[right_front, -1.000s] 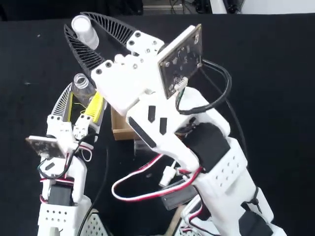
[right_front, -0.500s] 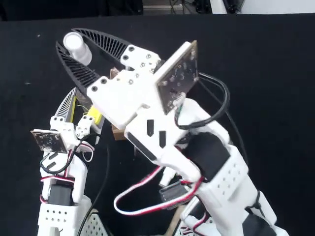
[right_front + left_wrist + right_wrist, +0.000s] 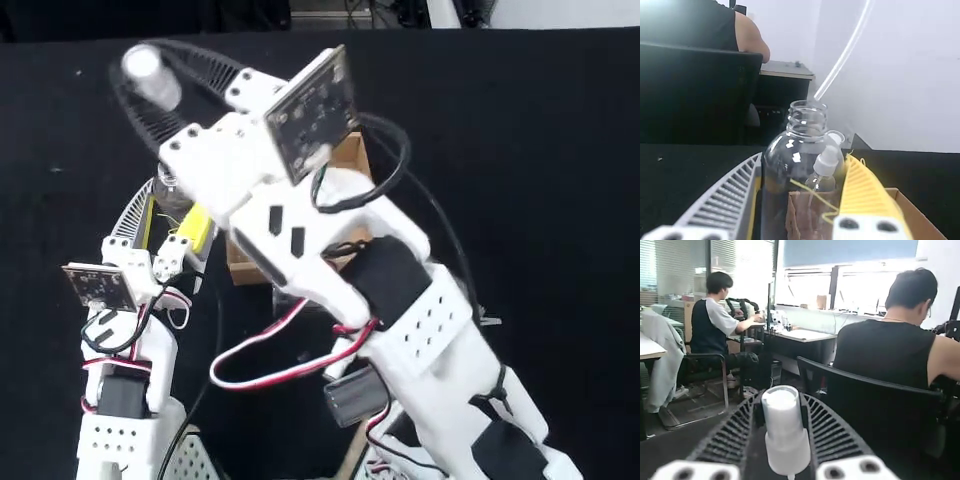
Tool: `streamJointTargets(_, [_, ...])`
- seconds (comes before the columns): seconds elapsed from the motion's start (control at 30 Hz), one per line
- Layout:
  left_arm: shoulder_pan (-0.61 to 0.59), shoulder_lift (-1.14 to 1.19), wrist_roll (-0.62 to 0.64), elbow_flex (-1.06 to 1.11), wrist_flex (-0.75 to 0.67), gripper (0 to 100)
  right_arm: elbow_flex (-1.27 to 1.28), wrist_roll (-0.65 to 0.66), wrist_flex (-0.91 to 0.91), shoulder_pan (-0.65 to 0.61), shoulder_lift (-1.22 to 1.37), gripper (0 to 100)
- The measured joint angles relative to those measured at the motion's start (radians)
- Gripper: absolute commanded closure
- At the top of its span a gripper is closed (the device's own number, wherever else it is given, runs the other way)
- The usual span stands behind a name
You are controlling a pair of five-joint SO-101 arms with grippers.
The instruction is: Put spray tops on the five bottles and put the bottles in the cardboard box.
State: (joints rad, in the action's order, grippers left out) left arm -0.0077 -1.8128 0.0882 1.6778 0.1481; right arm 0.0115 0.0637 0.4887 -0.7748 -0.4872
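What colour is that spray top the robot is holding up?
White; the spray top shows best in the right wrist view.

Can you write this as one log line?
left gripper: shut on bottle | right gripper: shut on spray top | tube at bottle mouth

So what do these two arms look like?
Both are chunky white plastic with black motor blocks. The right arm has black ribbed fingers; the left arm has a grey finger and a yellow finger. Red, white and black wires loop out.
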Motion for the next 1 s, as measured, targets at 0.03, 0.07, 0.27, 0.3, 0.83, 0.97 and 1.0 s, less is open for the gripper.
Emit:
streamJointTargets(0.03, [0.0, 0.0, 0.0, 0.0, 0.0, 97, 0.002, 0.0, 0.0, 0.003, 0.0, 98.7])
streamJointTargets(0.07, [0.0, 0.0, 0.0, 0.0, 0.0, 97, 0.008, 0.0, 0.0, 0.006, 0.0, 98.7])
streamJointTargets(0.27, [0.0, 0.0, 0.0, 0.0, 0.0, 97, 0.031, 0.0, 0.0, 0.011, 0.0, 98.7])
streamJointTargets(0.3, [0.0, 0.0, 0.0, 0.0, 0.0, 97, 0.031, 0.0, 0.0, 0.011, 0.0, 98.7])
streamJointTargets(0.83, [0.0, 0.0, 0.0, 0.0, 0.0, 97, 0.242, 0.0, -0.003, -0.049, -0.086, 98.7])
streamJointTargets(0.97, [0.0, 0.0, 0.0, 0.0, 0.0, 97, 0.315, 0.0, -0.003, -0.051, -0.115, 98.6])
streamJointTargets(1.0, [0.0, 0.0, 0.0, 0.0, -0.002, 97, 0.321, 0.002, -0.003, -0.051, -0.115, 98.6])
